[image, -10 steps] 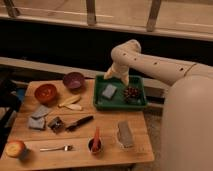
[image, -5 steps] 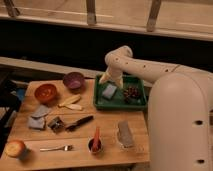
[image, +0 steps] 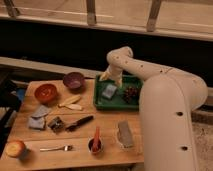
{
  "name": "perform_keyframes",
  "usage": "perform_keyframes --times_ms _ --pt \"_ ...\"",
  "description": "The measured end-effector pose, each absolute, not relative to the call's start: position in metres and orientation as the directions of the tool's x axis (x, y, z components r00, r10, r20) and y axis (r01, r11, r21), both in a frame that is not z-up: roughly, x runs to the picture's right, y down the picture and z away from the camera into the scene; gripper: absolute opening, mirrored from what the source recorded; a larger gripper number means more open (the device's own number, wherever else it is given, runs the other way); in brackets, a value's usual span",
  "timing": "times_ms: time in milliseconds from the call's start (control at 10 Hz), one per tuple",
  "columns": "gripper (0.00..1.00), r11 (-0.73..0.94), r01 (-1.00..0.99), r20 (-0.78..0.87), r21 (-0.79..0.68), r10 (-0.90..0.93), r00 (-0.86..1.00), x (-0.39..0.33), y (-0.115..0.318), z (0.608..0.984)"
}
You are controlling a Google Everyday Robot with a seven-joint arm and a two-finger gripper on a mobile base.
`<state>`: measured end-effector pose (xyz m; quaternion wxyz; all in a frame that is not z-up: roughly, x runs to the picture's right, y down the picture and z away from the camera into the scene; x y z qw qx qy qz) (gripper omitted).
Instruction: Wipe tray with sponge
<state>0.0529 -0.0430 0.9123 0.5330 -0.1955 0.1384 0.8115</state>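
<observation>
A green tray sits at the back right of the wooden table. A blue-grey sponge lies in its left half. A dark pine-cone-like lump lies in its right half. My gripper hangs at the end of the white arm above the tray's back left edge, just behind and above the sponge. It holds nothing that I can see.
Left of the tray stand a purple bowl and an orange bowl. Pale banana pieces, a grey cloth, a black-handled knife, a fork, an apple, a cup with a red utensil and a grey block lie nearer the front.
The arm has swung to the left, and the gripper has moved from the tray's back middle to above its back left corner. The sponge has not moved.
</observation>
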Motion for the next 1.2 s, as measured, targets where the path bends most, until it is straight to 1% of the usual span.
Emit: perform_keyframes --times_ms 500,800,1100,1200 --pt "0.78 -0.395 -0.918 -0.456 0.028 0.813 -0.363 0.055 -0.046 0.914" --pt "0.78 -0.395 -0.915 -0.462 0.079 0.799 -0.385 0.060 -0.037 0.940" --pt "0.78 -0.408 -0.907 -0.456 0.102 0.791 -0.408 0.066 -0.038 0.952" --pt "0.78 -0.416 -0.902 -0.453 0.115 0.786 -0.420 0.069 -0.039 0.960"
